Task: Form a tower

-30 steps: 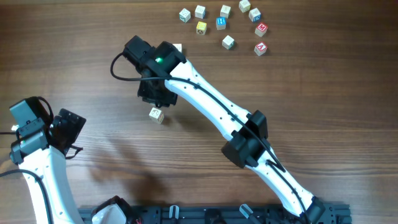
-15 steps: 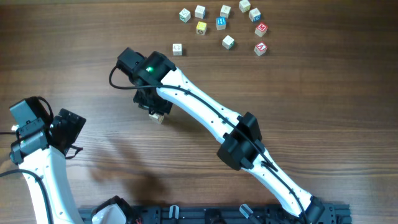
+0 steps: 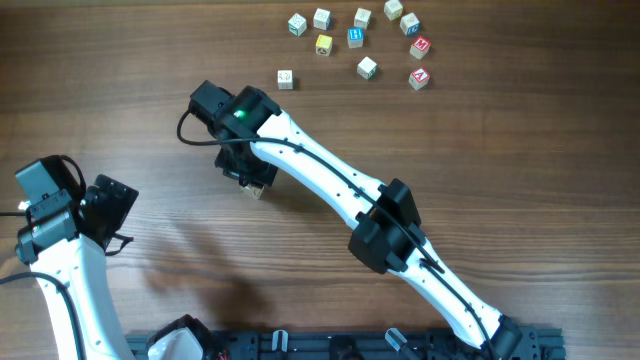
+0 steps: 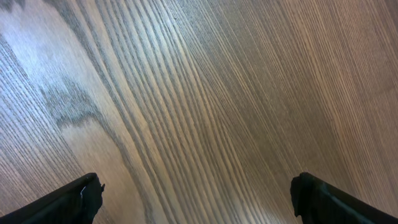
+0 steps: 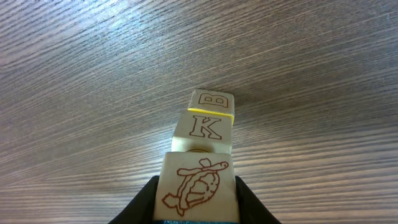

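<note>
While the right gripper [image 5: 198, 205] clamps the turtle-faced top cube [image 5: 199, 185], the tower [image 5: 204, 134] stands directly under that hand, K and B cubes beneath; the left gripper [image 4: 196, 200], spread wide and holding nothing, hangs well apart from it.

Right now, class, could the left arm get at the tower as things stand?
Probably not: the right gripper is shut on the top of the tower, covering it from above; the open left gripper sits apart over bare table.
</note>
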`<state>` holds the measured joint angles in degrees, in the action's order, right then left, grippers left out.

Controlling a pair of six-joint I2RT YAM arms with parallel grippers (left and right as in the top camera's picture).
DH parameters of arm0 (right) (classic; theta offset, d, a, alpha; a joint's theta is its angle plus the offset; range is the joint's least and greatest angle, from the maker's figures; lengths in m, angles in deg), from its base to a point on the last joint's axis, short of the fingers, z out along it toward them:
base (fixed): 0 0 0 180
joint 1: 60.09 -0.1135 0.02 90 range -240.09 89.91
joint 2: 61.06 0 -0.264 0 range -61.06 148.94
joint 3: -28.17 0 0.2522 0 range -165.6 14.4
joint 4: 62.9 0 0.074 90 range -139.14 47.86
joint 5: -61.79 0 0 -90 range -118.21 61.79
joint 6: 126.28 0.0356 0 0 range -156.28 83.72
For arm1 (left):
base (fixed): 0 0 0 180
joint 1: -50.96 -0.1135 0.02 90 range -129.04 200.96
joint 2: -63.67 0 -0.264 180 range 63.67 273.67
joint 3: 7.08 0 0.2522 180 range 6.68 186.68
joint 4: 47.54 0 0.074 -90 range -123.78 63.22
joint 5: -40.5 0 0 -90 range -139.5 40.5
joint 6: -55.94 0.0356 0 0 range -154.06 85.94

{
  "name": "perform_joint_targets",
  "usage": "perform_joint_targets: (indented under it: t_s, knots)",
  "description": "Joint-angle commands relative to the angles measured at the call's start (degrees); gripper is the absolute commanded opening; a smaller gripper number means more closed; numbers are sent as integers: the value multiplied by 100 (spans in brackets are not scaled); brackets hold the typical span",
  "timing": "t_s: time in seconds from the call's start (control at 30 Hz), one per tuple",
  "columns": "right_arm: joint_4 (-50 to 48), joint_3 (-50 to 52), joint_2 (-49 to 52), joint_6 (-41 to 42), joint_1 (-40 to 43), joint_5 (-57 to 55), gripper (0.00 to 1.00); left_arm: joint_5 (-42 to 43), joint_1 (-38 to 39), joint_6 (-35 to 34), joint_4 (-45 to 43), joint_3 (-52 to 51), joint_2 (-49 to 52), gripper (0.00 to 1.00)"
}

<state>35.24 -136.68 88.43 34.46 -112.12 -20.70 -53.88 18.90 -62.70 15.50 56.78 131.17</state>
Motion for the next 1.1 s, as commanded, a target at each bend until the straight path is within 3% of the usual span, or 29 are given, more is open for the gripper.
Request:
perform_joint_targets:
  t_s: [0.0,0.3,0.47,0.7,0.77,0.83,0.9,1.07]
  knots:
    - [-22,61,118,168,11,72,25,28,-33,-55,-15,15,-37,100]
    - [-184,271,118,166,13,264,29,28,-33,-55,-15,15,-37,100]
    - [-184,271,118,164,13,240,43,28,-33,-55,-15,15,-37,100]
    - [-247,271,118,142,13,240,51,28,-33,-55,-15,15,-37,100]
    - [-173,256,103,-15,31,245,58,28,-33,-55,-15,15,-37,100]
    - [55,243,55,-33,90,243,74,28,-33,-55,-13,15,-37,100]
    - [155,243,-4,-203,138,245,84,28,-33,-55,-15,15,-37,100]
    - [208,243,-448,-1200,227,306,94,28,-33,-55,-15,15,-37,100]
